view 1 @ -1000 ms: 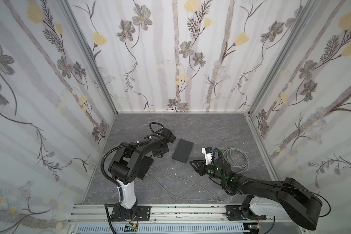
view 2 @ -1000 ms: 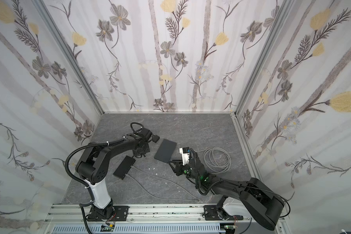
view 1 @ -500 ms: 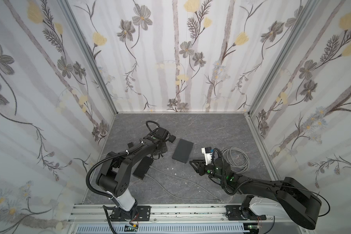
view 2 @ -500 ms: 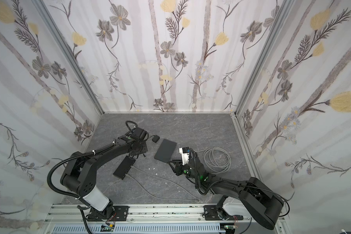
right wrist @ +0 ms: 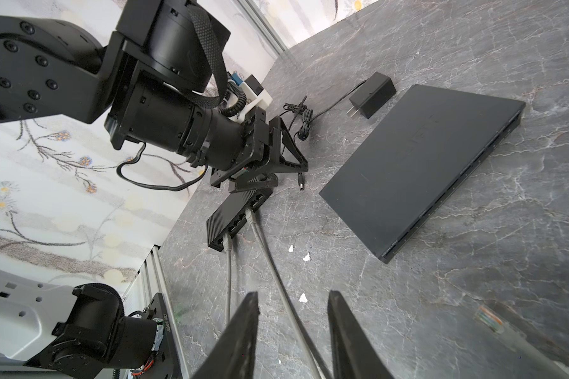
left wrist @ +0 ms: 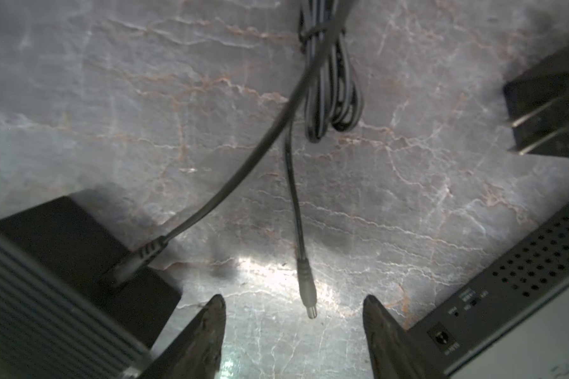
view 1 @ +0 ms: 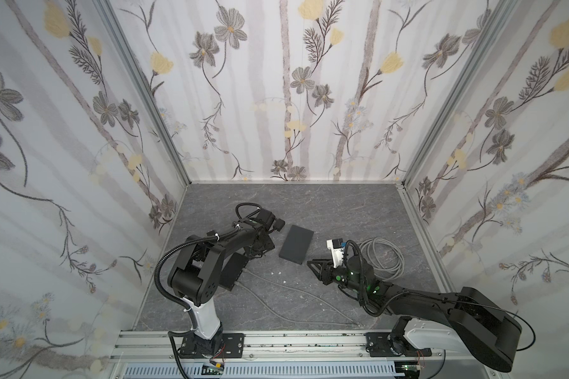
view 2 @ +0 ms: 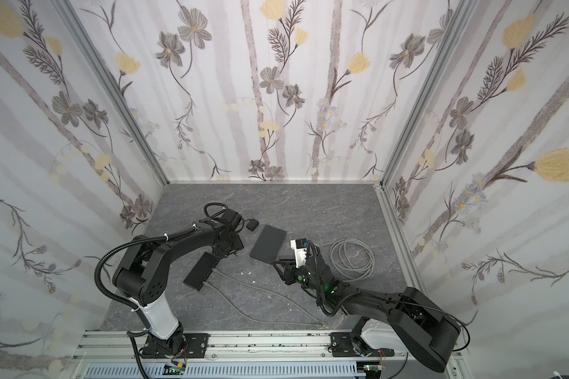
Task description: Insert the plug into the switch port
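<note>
Two spread, empty jaws of your left gripper (left wrist: 293,299) straddle the barrel plug (left wrist: 307,297) low centre of the left wrist view, near the switch (left wrist: 523,272) lower right; likely light, stiff, on limp cord (left wrist: 293,197), so pinch its moulded sleeve; right gripper (right wrist: 293,295) spread too, empty.

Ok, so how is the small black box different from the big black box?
The small black box has a ribbed top; the big black box is smooth. The small one has two grey cables plugged in; the big one shows none. Both lie flat on the table.
</note>
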You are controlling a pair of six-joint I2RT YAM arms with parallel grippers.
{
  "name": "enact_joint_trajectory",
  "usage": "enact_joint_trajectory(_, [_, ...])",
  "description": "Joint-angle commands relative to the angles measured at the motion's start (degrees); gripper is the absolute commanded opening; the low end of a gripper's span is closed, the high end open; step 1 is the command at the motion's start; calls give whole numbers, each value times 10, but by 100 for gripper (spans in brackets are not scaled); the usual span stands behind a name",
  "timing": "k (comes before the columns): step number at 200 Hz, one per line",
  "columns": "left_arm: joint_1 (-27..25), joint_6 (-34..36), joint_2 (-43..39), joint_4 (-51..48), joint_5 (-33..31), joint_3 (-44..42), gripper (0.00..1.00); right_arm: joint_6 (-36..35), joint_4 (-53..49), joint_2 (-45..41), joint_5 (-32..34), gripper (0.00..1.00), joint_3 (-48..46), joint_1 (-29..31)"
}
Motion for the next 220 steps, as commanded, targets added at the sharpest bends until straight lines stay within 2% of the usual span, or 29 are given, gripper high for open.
enact_joint_trajectory(1, [1, -31, 9, -49, -24, 21, 66, 7, 19, -8, 12, 37, -5, 1])
enact_joint_trajectory(14, [1, 0, 6, -43, -32, 28, 65, 7, 20, -9, 13, 37, -6, 1])
enact_joint_trajectory(36, [1, 103, -39, 0, -33, 18, 65, 7, 22, -6, 11, 37, -4, 0])
enact_joint_trajectory(55, [1, 230, -110, 70, 50, -6, 65, 6, 25, -2, 9, 37, -3, 1])
enact_joint_trajectory(75, [1, 322, -161, 55, 71, 30, 65, 3, 26, 5, 6, 37, 3, 1])
enact_joint_trajectory(96, [-1, 517, -200, 53, 119, 46, 65, 0, 29, 11, 0, 37, 5, 1])
enact_joint_trajectory(122, [-15, 868, -234, 13, 137, 25, 63, -1, 32, 7, -4, 37, 1, 2])
enact_joint_trajectory(145, [-18, 1128, -211, -39, 128, 22, 51, -1, 35, -2, -7, 37, -8, 2])
enact_joint_trajectory(161, [-9, 1260, -175, -109, 172, 43, 53, -1, 39, -11, -6, 37, -15, 2])
enact_joint_trajectory(180, [20, 1339, -121, -175, 197, 92, 52, 0, 40, -13, -6, 37, -19, 2])
enact_joint_trajectory(197, [33, 1391, -74, -198, 178, 122, 47, 1, 43, -13, -6, 37, -21, 3])
enact_joint_trajectory(220, [53, 1427, -23, -183, 153, 140, 47, 0, 46, -15, -7, 37, -23, 3])
